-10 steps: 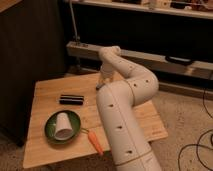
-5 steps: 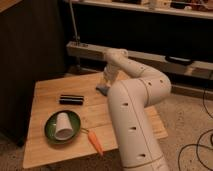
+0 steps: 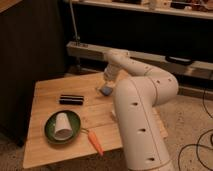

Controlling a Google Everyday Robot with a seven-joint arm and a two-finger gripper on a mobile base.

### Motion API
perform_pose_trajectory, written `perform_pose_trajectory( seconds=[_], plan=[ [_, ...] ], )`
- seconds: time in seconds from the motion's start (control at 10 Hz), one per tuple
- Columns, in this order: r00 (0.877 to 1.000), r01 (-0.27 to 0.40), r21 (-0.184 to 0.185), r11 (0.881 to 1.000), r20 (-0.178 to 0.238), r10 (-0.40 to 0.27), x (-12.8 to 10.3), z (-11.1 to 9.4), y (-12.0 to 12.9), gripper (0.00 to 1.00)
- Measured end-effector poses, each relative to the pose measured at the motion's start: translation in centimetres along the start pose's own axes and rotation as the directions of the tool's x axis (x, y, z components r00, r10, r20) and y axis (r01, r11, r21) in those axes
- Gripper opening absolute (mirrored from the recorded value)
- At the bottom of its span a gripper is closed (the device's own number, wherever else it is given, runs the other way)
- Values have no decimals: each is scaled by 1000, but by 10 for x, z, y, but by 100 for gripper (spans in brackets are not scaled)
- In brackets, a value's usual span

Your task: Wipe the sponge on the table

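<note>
The sponge [image 3: 105, 91] is a small white block lying near the middle of the light wooden table [image 3: 47, 92]. My gripper [image 3: 107, 83] points down behind the sponge, some way above the table; whether it touches the sponge is unclear. The white arm [image 3: 137, 115] rises from the lower right and hides the table's right part.
A black rectangular bar [image 3: 71, 99] lies left of the sponge. At the front left, a green plate [image 3: 48, 128] holds a white cup [image 3: 62, 125] on its side. An orange carrot [image 3: 95, 141] lies beside the plate. A grey metal shelf [image 3: 150, 54] runs behind the table.
The arm's elbow has swung to the right and its upper part has lifted. The gripper has shifted slightly right over the bare table behind the sponge. The other objects have not moved.
</note>
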Motion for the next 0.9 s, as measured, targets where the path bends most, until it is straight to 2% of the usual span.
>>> perform_pose_trajectory(
  seconds=[0.4,0.9],
  plan=[
    [999,54,3,999,-3,-54,3,14,10,80],
    [997,70,14,997,-22,-69,-15,36,5,79]
  ],
)
